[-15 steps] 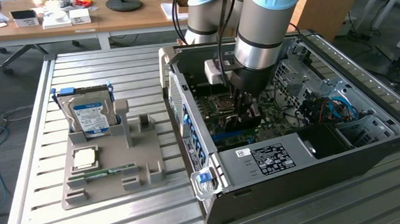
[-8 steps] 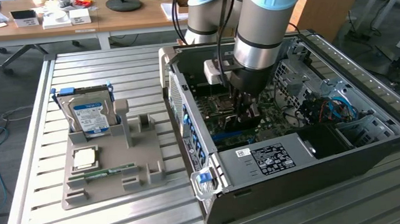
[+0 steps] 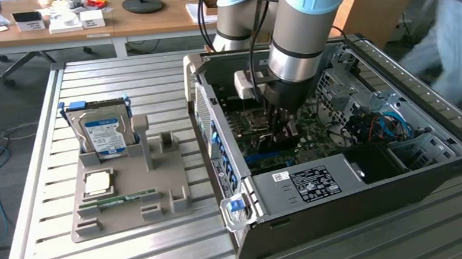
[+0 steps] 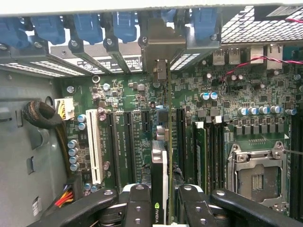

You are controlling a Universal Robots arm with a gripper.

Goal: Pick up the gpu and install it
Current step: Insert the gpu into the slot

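My gripper is shut on the gpu. I see the card edge-on: a thin green board with a black cooler on one face. Its silver end bracket reaches the case's rear slot openings by the blue latches. The card stands upright over the long black expansion slots on the green motherboard; I cannot tell whether its lower edge is seated. In the exterior view my gripper is lowered inside the open computer case, just above the motherboard, and largely covers the card.
A grey fixture tray on the slatted table at the exterior view's left holds a hard drive, a processor chip and a memory stick. The power supply sits at the case rear. A person stands at the right.
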